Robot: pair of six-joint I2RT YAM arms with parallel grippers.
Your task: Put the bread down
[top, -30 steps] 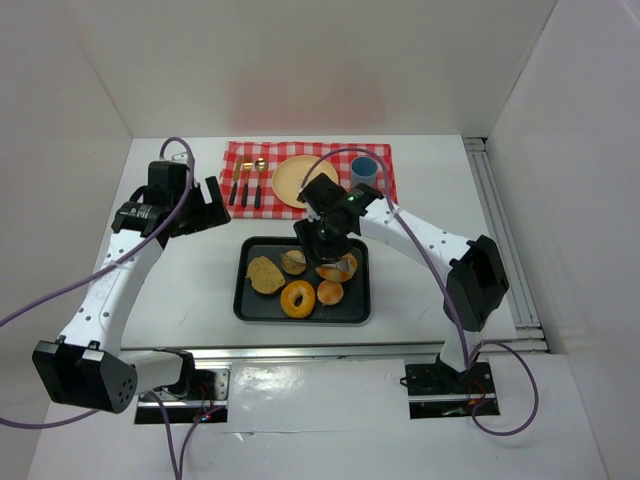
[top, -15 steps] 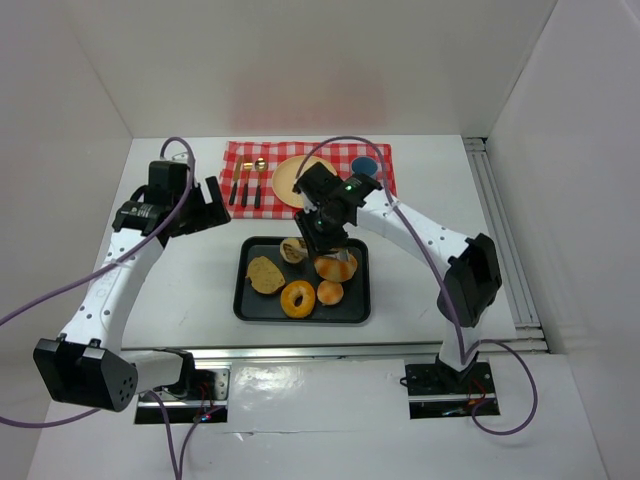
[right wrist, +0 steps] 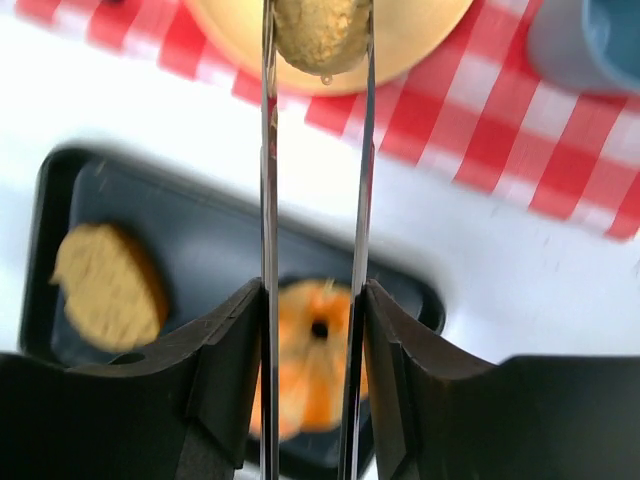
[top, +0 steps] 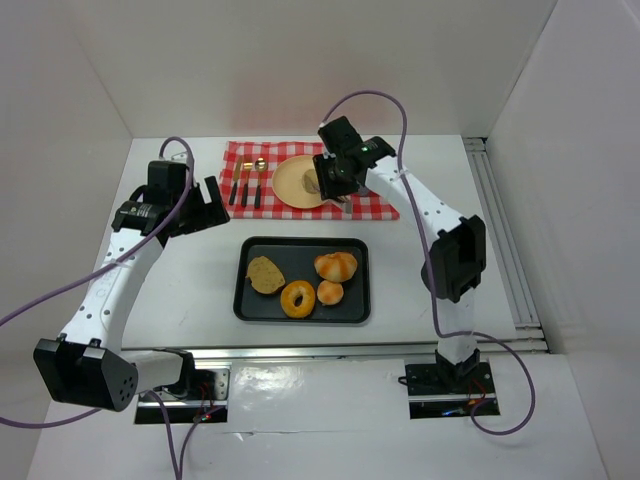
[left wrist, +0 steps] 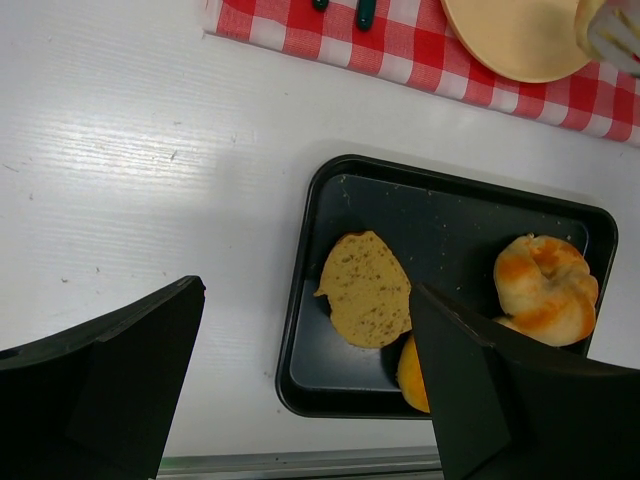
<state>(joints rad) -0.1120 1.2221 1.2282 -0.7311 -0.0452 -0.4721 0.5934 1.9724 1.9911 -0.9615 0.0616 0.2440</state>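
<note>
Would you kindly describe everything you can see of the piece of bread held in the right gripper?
The bread piece is a small, rounded lump, tan-brown with a rough, grainy surface. The right gripper pinches it between its thin fingers, which touch both flanks. It is over the near rim of the yellow plate on the red checked cloth; whether it touches the plate cannot be told.

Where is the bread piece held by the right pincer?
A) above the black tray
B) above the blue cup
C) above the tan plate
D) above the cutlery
C: in the right wrist view the right pincer grips the bread piece over the tan plate on the checked cloth.
</note>
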